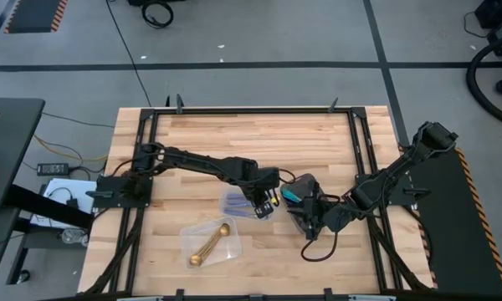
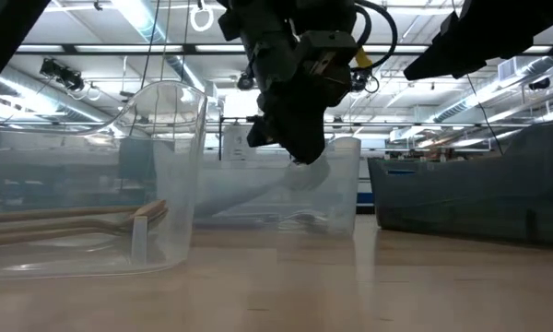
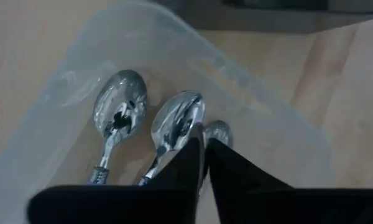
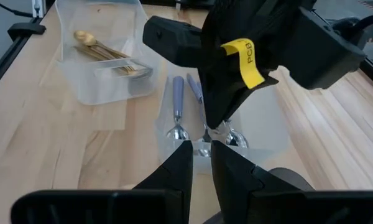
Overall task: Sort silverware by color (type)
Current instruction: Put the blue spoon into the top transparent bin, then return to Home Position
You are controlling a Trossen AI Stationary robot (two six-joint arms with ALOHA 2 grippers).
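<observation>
The left gripper [image 4: 219, 127] hangs inside the clear bin [image 1: 234, 203] of silver spoons [image 3: 121, 112] mid-worktop, its fingers [image 3: 189, 165] a narrow slit apart around a spoon handle [image 3: 150, 173]; whether they grip it or are letting go cannot be told, and a spoon that clings as the arm lifts could be dragged out or tip the light bin. The right gripper [image 4: 200, 163] waits just beside, fingers slightly parted and empty, close enough to collide. Only the left wrist view shows three bowls together; the high view shows the gold pieces [image 1: 209, 245] in their own bin [image 1: 192, 235] and the dark tray [image 1: 305, 201] near the right gripper.
</observation>
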